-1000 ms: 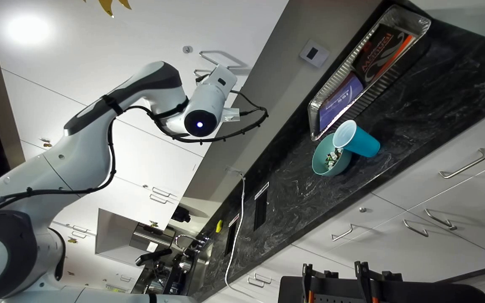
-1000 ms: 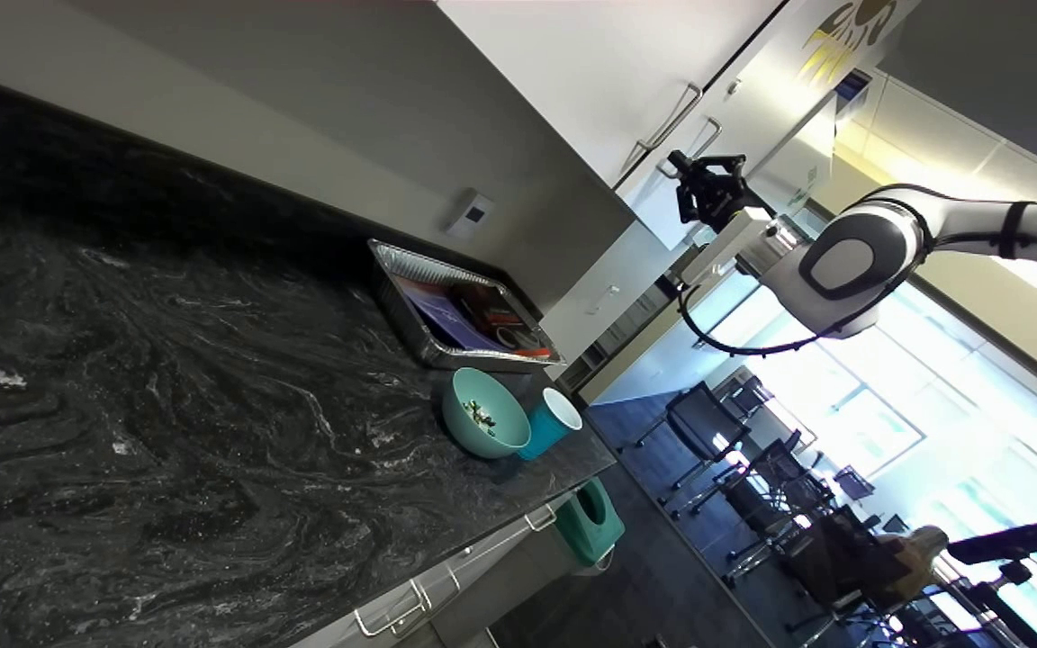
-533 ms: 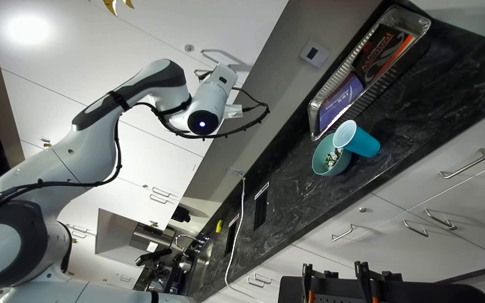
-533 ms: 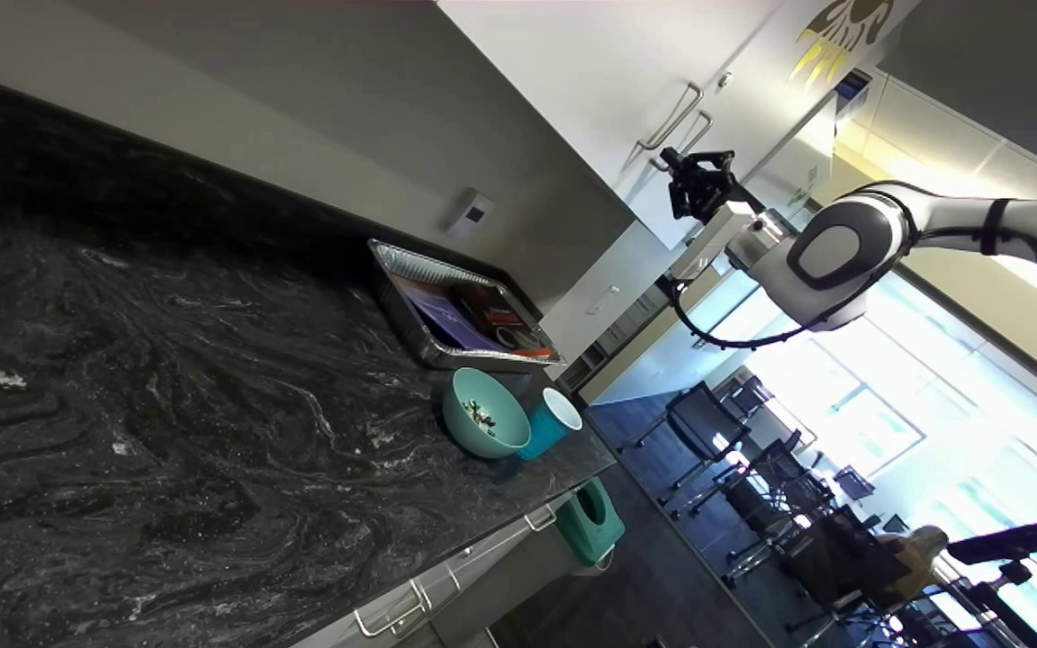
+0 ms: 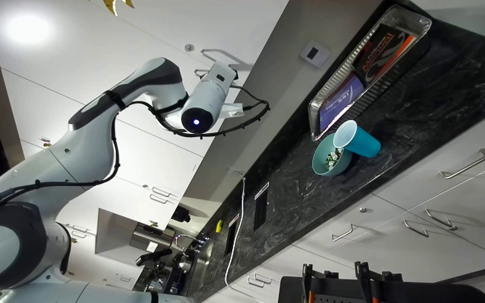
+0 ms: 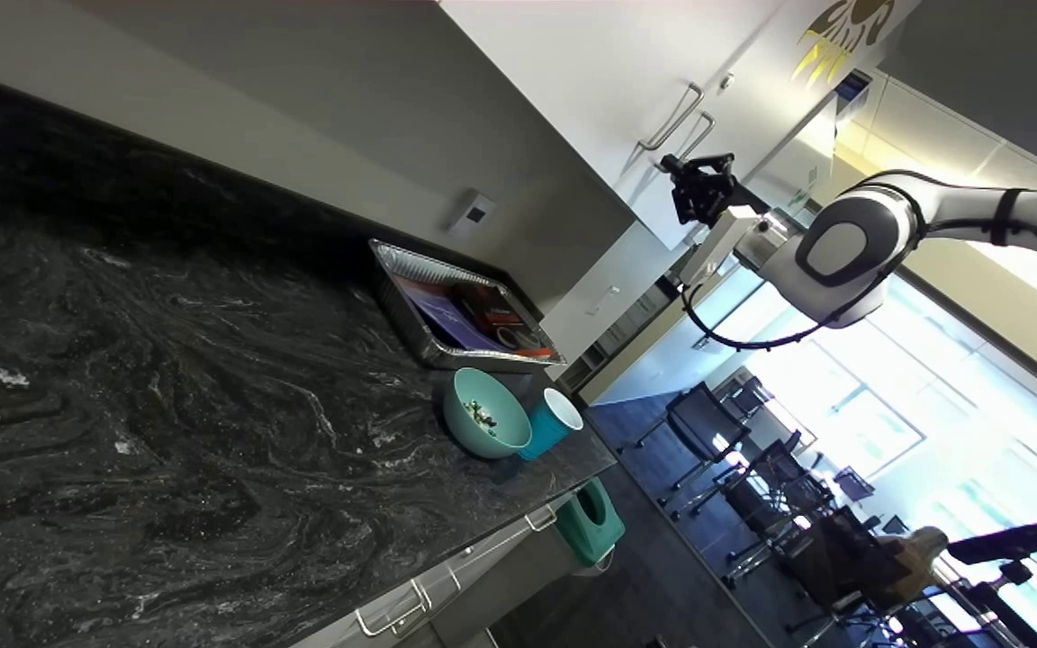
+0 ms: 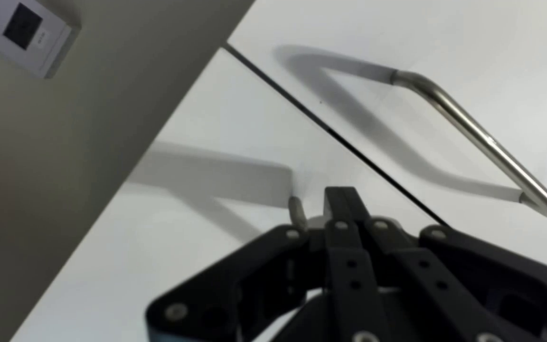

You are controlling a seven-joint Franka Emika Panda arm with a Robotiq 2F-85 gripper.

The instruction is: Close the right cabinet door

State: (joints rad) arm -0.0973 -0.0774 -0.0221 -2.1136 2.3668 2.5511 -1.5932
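Note:
The right cabinet door [image 5: 230,19] is a flat white upper-cabinet panel with a lock and a yellow sun decal. It also shows in an exterior view [image 6: 763,106], about level with the neighbouring left door [image 6: 617,54]. In the wrist view a thin dark seam separates the right door [image 7: 159,251] from the left door. My gripper [image 7: 344,202] has its black fingertips together with nothing between them. It is in front of the right door beside its handle [image 7: 297,213], mostly hidden. My gripper [image 6: 668,164] also shows by that handle's lower end; I cannot tell whether it touches.
The left door's bar handle [image 7: 487,137] sticks out next to my gripper. A wall thermostat [image 5: 314,53] is below the cabinet. On the dark countertop [image 6: 212,432] stand a foil tray [image 5: 316,122], a teal bowl [image 6: 482,414] and a teal cup [image 5: 362,141].
The right door has swung inward; the wide dark gap beside it has become a thin seam. My gripper first moved toward the cabinet with it, then shifted slightly back. The countertop things stayed still.

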